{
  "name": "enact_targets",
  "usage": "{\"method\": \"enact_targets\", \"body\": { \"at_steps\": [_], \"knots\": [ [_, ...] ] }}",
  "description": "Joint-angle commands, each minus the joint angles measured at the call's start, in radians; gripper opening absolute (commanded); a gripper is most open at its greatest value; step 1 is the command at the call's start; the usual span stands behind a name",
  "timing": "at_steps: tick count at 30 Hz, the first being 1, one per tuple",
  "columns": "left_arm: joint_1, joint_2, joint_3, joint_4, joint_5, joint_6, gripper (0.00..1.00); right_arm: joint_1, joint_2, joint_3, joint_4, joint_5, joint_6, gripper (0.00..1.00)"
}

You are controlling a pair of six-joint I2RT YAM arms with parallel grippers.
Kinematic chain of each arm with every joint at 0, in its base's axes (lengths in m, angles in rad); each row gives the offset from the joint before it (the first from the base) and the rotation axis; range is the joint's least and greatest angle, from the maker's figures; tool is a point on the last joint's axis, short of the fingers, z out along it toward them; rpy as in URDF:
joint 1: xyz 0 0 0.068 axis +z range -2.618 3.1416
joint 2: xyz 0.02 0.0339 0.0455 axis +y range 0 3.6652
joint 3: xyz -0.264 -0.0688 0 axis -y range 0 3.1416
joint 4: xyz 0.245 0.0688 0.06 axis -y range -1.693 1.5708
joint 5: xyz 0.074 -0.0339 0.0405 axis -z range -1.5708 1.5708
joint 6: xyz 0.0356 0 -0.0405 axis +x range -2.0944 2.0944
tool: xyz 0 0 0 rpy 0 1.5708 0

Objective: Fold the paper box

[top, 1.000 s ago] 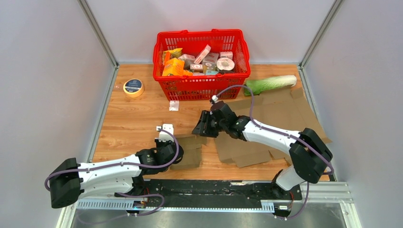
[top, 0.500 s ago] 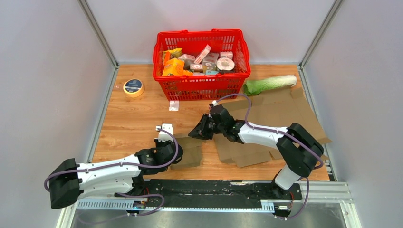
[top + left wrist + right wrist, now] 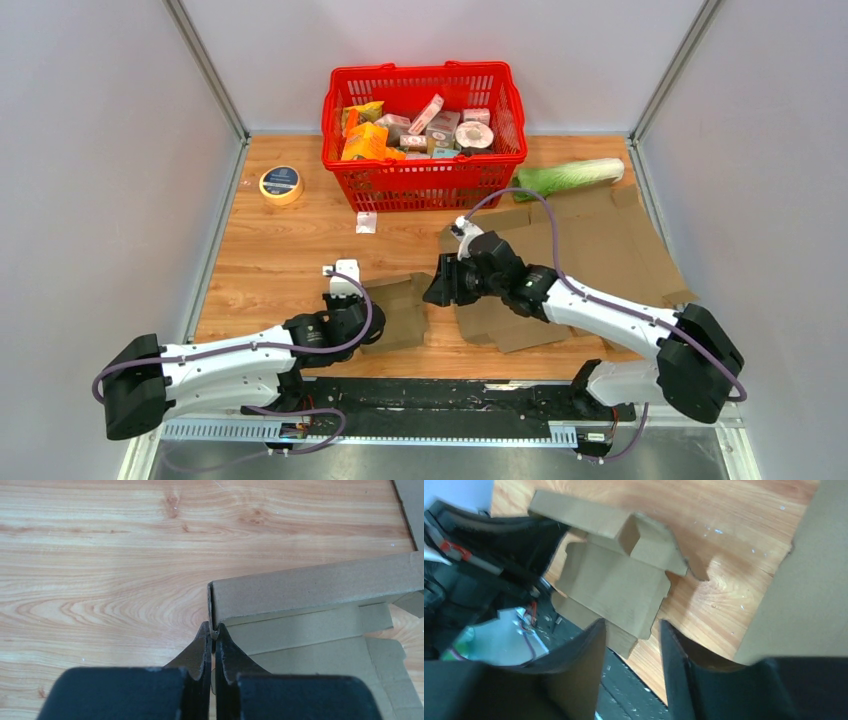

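Your left tool (image 3: 377, 323) is pinched tight on the paper box (image 3: 401, 311). In the left wrist view its fingers (image 3: 204, 642) clamp the lower corner of a raised, doubled-over wall of the box (image 3: 310, 587), which runs off to the right from the pinch. The rest of the box lies flat on the worktop (image 3: 280, 250), just to the right of that tool.

Your right tool (image 3: 436, 291) stands with its fingers apart and nothing between them. From above it sits at the right edge of the box, on the side opposite your left tool. Whether it touches the card I cannot tell. In the right wrist view the box (image 3: 619, 585) shows beyond the gap of the right tool (image 3: 630, 627), with one flap standing up and the base panel flat.

Flat cardboard sheets (image 3: 590, 240) lie beneath the right arm. A red basket (image 3: 425, 160) of groceries stands at the far edge, with a tape roll (image 3: 281, 184) to its left and a green vegetable (image 3: 568, 177) to its right.
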Motion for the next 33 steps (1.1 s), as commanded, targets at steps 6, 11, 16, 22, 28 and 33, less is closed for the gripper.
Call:
{"method": "enact_targets", "body": {
  "at_steps": [6,11,16,22,28,33],
  "knots": [
    [-0.003,0.005,-0.034,0.114,-0.096,-0.026,0.0,0.162,0.167,0.057,0.063,0.415,-0.165,0.0],
    [-0.005,0.031,-0.048,0.125,-0.111,-0.058,0.0,0.164,0.26,0.055,0.151,0.515,-0.173,0.0],
    [-0.003,0.052,-0.053,0.144,-0.104,-0.076,0.0,0.171,0.306,0.005,0.35,0.529,-0.186,0.0],
    [-0.003,0.071,-0.045,0.113,-0.09,-0.138,0.0,0.193,0.361,-0.008,0.418,0.579,-0.174,0.0],
    [-0.003,0.074,-0.045,0.116,-0.082,-0.145,0.0,0.21,0.384,-0.026,0.447,0.613,-0.166,0.0],
    [-0.005,0.074,-0.042,0.11,-0.077,-0.144,0.0,0.231,0.381,-0.014,0.42,0.662,-0.171,0.0]
  ]
}}
